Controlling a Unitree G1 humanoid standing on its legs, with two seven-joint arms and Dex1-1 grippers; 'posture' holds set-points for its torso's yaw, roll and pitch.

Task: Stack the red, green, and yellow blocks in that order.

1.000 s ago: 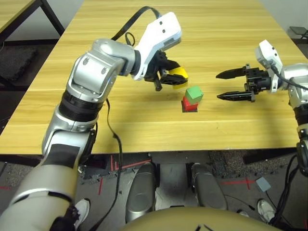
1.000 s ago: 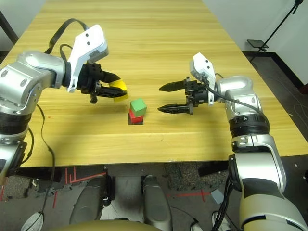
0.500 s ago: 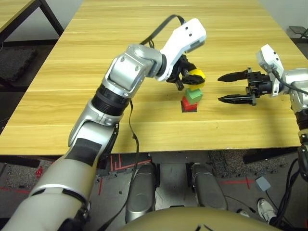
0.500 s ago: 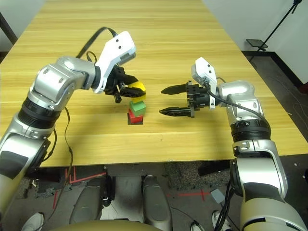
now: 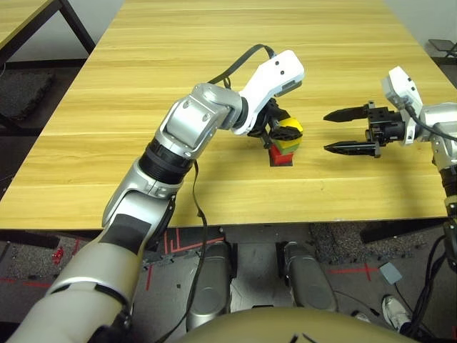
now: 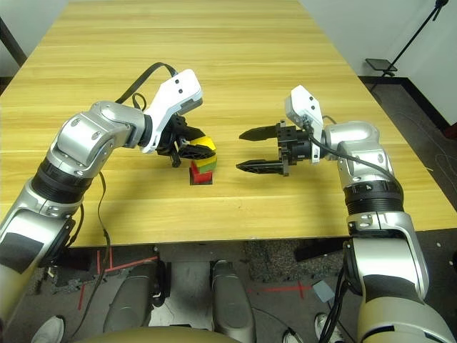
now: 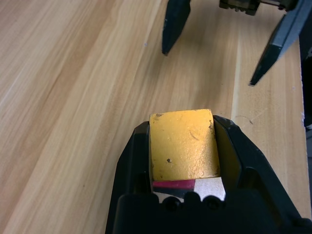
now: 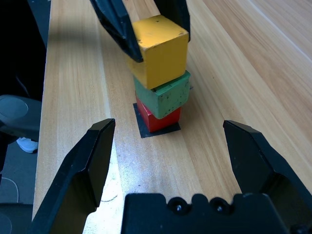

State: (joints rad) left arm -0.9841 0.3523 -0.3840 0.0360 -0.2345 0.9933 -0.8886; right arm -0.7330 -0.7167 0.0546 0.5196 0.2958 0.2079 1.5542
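Observation:
The red block sits on a flat black square patch, with the green block on top of it. The yellow block rests slightly tilted on the green one, and my left gripper is shut on it from the left side. In the left wrist view the yellow block is held between the two black fingers, with a strip of red below. My right gripper hovers open to the right of the stack, apart from it.
The wooden table stretches wide around the stack. A black cable loops from my left wrist over the forearm. Beyond the table's right edge is a dark floor with a stand.
My left gripper has come down a little with the yellow block, which now sits on the green block. The right arm has held still.

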